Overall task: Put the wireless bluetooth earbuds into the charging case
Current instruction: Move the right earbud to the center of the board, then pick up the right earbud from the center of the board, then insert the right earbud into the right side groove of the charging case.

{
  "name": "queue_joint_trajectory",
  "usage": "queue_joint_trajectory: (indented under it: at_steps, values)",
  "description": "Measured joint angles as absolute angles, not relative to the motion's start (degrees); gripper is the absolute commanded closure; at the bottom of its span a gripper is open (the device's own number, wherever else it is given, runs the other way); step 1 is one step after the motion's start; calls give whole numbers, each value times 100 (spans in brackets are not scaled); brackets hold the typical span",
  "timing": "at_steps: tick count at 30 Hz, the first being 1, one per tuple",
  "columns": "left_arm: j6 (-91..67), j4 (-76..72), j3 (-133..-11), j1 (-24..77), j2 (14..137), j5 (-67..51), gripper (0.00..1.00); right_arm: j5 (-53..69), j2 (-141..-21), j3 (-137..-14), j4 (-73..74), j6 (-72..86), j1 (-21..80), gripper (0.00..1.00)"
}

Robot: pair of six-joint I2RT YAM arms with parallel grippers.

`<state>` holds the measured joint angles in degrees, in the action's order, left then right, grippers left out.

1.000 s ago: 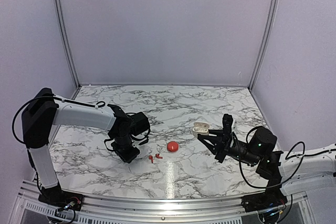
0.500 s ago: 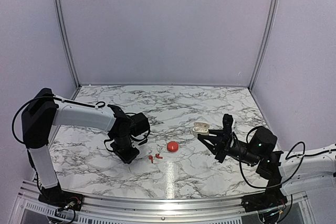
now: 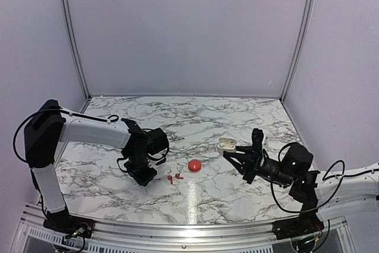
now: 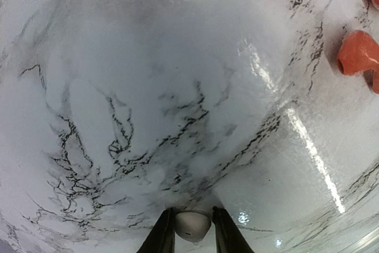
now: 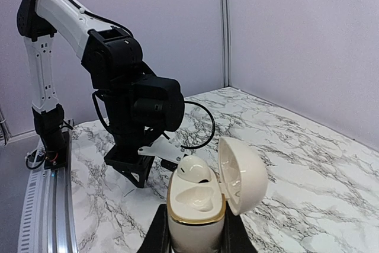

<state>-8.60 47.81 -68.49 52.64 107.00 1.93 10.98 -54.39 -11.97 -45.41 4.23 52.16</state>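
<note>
1. Done so far, by the look of things: charging case (image 5: 195,208) open and gripped. Clamped upright between the right fingers (image 5: 156,235), which close snugly on its lower half, apparently clear of the worktop (image 3: 207,117), lid (image 5: 243,176) swung wide aside.
2. Left to do: one insertion. Lying loose on the worktop, just beside each other, near the red ball (image 3: 194,165) and well apart from the case: two small red objects (image 3: 178,176).
3. Low beside the red objects: left fingers (image 4: 163,238), set narrowly apart, at a white earbud. Between them, its pale rounded body (image 4: 192,226); cannot tell whether gripped.
4. Case: glossy cream plastic, pebble-round, gold-toned rim, pale moulded wells. Earbuds: tiny, white, stubby. Worktop: polished marble pattern, glare-streaked, probably slippery.
</note>
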Motion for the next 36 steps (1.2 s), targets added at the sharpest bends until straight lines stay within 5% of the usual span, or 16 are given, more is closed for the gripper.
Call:
queue_joint_trajectory:
  at_steps: [19, 36]
  values:
    - [-904, 4386, -6759, 5131, 9625, 471, 87, 1138, -5612, -1197, -4641, 78, 5216, 100]
    - [-489, 1111, -6213, 5957, 7113, 388, 87, 1420, -6770, -1264, -6289, -1194, 5430, 100]
